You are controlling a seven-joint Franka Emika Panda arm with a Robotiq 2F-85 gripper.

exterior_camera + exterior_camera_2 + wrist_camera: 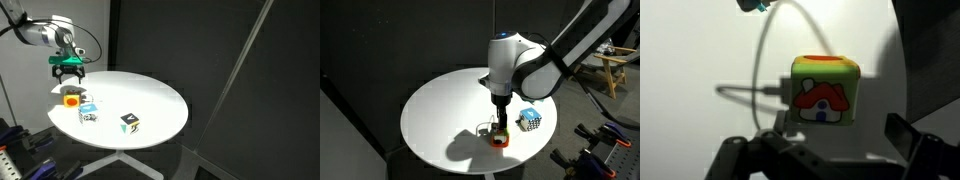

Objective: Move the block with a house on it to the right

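Observation:
The block with a house on it (823,92) fills the middle of the wrist view; it has a red house on a green face, green-yellow sides and an orange top. In both exterior views it shows as a small orange cube (71,98) (499,139) near the edge of the round white table (150,95). My gripper (68,68) (500,124) hangs straight above it, open, with nothing between its fingers. In the wrist view the gripper (820,142) has its dark fingers (915,145) wide apart, just below the block in the picture.
A blue-and-white cube (88,112) (529,119) lies close beside the house block. A white cube with green and dark marks (130,122) sits farther along the table's near rim. A cable's shadow (765,70) crosses the tabletop. Dark panels stand behind the table.

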